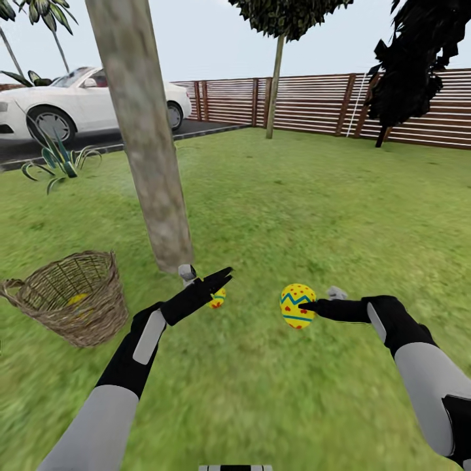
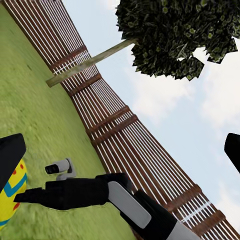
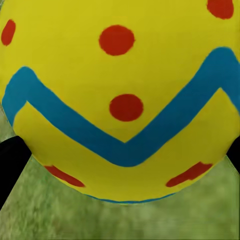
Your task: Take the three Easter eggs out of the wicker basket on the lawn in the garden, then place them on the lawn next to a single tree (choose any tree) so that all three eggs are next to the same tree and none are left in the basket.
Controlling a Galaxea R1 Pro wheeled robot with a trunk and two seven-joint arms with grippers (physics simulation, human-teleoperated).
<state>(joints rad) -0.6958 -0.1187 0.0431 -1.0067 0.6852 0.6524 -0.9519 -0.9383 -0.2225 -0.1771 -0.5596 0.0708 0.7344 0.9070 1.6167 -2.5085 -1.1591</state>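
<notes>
A thick grey-brown tree (image 1: 140,137) rises from the lawn (image 1: 314,216). To its left stands the wicker basket (image 1: 98,314), and one yellow Easter egg (image 1: 78,299) shows through its weave. My left gripper (image 1: 210,282) is open near the foot of the trunk, with a second egg (image 1: 218,299) lying on the grass just beneath it, partly hidden. My right gripper (image 1: 307,305) is shut on a third egg (image 1: 296,302), held a little above the grass to the right of the trunk. That egg (image 3: 120,100) sits between the black fingers (image 3: 10,165) in the right wrist view.
A white car (image 1: 85,101) is parked on the dark driveway (image 1: 98,140) at back left, with a spiky plant (image 1: 59,160) at its edge. A wooden fence (image 1: 314,101) closes the back. A thin tree (image 1: 275,85) and a dark tree (image 1: 405,72) stand before it.
</notes>
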